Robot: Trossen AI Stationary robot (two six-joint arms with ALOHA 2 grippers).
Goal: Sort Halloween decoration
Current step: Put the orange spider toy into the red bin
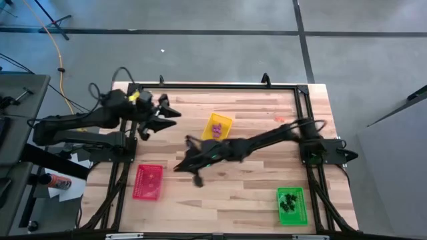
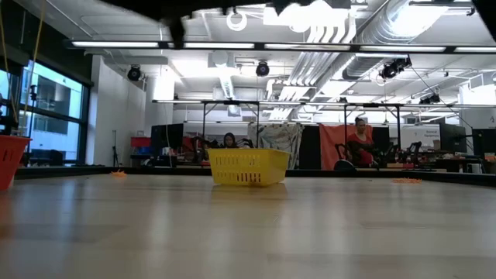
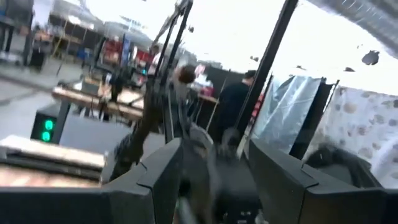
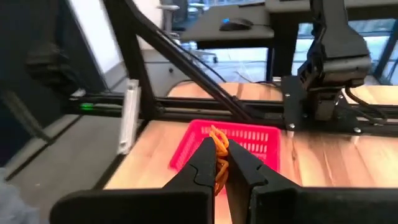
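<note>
Orange trinket [image 4: 219, 163] pinched between the right gripper [image 4: 219, 163] fingertips, clamped tight, dangling a little above and below the pads. Seen past those fingers: red tray [image 4: 231, 144] straight ahead on the wooden table [image 4: 348, 162], near the black frame rail [image 4: 205, 107] and the base of the left arm [image 4: 329, 56].

From overhead: right arm [image 1: 267, 139] stretched long across the table middle, right gripper [image 1: 181, 165] hovering over bare wood between the yellow tray [image 1: 218, 126] and the red tray [image 1: 148, 181], closer to the red one but not over it. Trinket itself too small to pick out from up here.

Left gripper [image 1: 172, 113] moving high near the far left corner of the table, fingers spread open and carrying nothing; left wrist view looking out into the room past two parted dark fingers [image 3: 163, 180].

Purple bits [image 1: 217, 129] sitting in the yellow tray. Dark pieces [image 1: 289, 200] piled in the green tray [image 1: 292, 205] at the near right corner. Red tray contents hard to tell from above.

Table-level view: yellow tray [image 2: 248, 167] standing mid-table, edge of the red tray [image 2: 9, 159] at one side, small orange specks [image 2: 404, 180] lying far back on the wood, people [image 2: 361, 139] in the room beyond.
</note>
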